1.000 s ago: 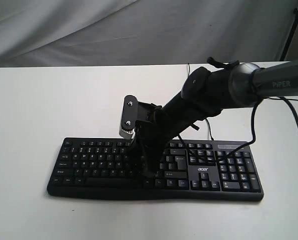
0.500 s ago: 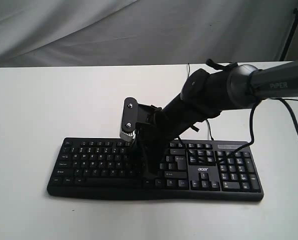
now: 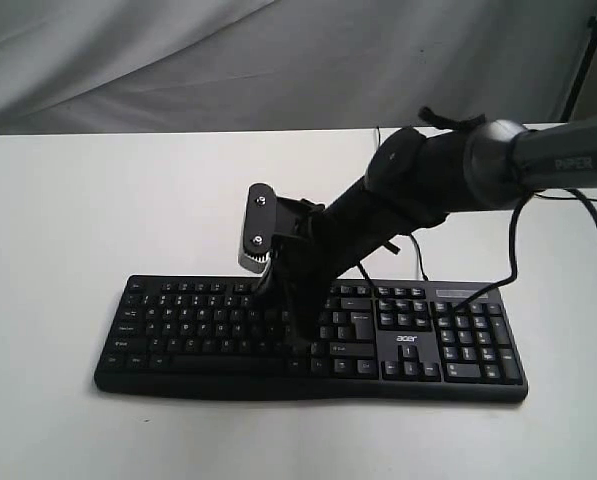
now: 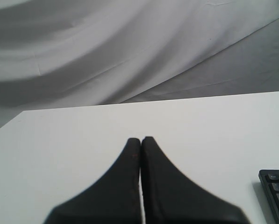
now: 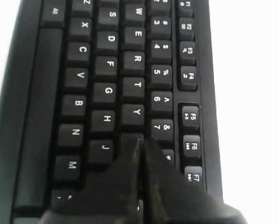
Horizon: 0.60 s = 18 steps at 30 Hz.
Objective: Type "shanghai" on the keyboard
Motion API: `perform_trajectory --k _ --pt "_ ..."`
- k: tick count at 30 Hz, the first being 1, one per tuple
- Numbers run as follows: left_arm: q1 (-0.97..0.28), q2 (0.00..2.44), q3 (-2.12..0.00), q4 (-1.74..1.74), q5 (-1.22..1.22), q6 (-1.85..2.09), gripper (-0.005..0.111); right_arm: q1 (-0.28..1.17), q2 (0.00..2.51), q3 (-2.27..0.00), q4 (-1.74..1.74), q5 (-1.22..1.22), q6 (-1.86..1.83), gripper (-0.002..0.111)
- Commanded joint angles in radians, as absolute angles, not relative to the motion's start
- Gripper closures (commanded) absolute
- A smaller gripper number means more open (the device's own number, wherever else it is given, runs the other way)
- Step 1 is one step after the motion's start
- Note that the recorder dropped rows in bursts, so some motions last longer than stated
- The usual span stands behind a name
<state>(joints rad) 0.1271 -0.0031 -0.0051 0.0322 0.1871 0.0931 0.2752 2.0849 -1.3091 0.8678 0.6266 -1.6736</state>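
Observation:
The black keyboard (image 3: 178, 330) lies across the white table, number pad and "acer" logo on the right. My right gripper (image 3: 299, 342) reaches in from the right and points down at the middle of the letter keys. In the right wrist view the keyboard (image 5: 106, 70) fills most of the frame. The right gripper (image 5: 141, 141) is shut with nothing in it, its tips just beyond the Y key (image 5: 132, 112), between J and the 7 key. My left gripper (image 4: 140, 139) is shut and empty over bare table. Only a corner of the keyboard (image 4: 277, 191) shows beside it.
The thin black cable (image 3: 418, 262) runs from the keyboard's back edge under the right arm. The white table (image 3: 78, 200) stretches back to a grey cloth backdrop (image 3: 278, 60). A black stand leg (image 3: 581, 70) is at the far right.
The right arm has shifted slightly. Its fingertips sit a little higher over the keys than half a second ago.

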Motion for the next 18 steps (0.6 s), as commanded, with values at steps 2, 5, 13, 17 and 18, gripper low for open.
perform_trajectory --k 2,5,13,17,18 --pt "0.123 0.000 0.000 0.032 0.183 0.090 0.106 0.270 2.061 -1.305 0.901 0.641 -1.675 0.108" --pt "0.123 0.000 0.000 0.032 0.183 0.090 0.106 0.270 2.061 -1.305 0.901 0.636 -1.675 0.108" --pt "0.123 0.000 0.000 0.032 0.183 0.090 0.106 0.270 1.967 -1.305 0.939 0.621 -1.660 0.108" --pt "0.123 0.000 0.000 0.032 0.183 0.090 0.106 0.270 1.889 -1.305 1.031 0.621 -1.590 0.108" --pt "0.123 0.000 0.000 0.032 0.183 0.090 0.106 0.270 1.873 -1.305 1.038 0.621 -1.574 0.108"
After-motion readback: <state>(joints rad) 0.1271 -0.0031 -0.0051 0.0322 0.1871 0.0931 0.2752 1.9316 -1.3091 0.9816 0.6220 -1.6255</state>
